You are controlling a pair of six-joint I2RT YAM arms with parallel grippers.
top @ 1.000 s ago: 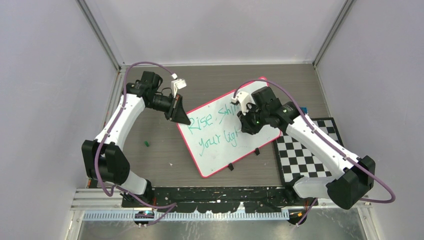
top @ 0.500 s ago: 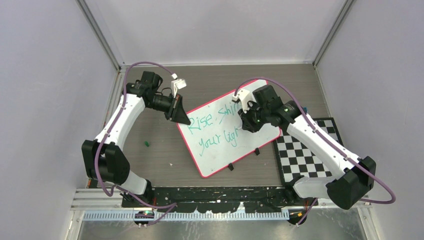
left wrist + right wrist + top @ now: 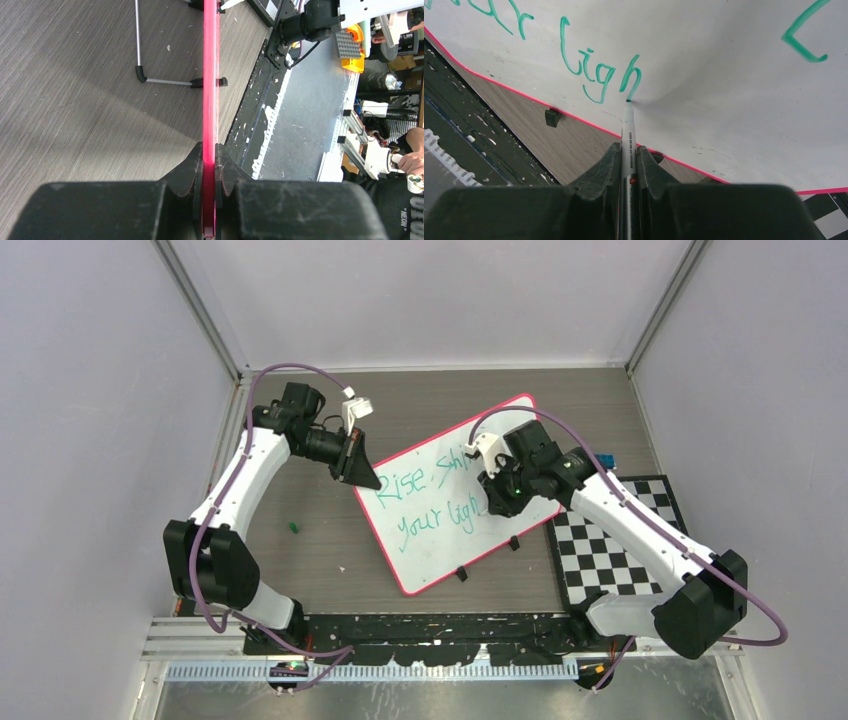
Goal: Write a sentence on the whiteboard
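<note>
The whiteboard (image 3: 440,540) lies tilted on the table, white with a pink-red rim (image 3: 210,75). My left gripper (image 3: 362,478) is shut on the rim at the board's left corner (image 3: 209,150). My right gripper (image 3: 492,502) is shut on a white marker (image 3: 628,130), its tip touching the board (image 3: 724,65) at the foot of the "h". The teal-green sentence (image 3: 425,500) reads "Rise, shi..." on the top line and "your ligh" below; in the right wrist view "ligh" (image 3: 599,70) shows. My right arm hides the end of the top line.
A black-and-white checkerboard mat (image 3: 610,540) lies right of the board. A small green cap (image 3: 294,528) lies on the table at the left. Black clips (image 3: 462,574) stick out from the board's near edge. A blue object (image 3: 607,461) lies behind my right arm.
My right gripper has moved the marker slightly toward me and down the board, and the "h" has been added after "lig". My left arm has not moved.
</note>
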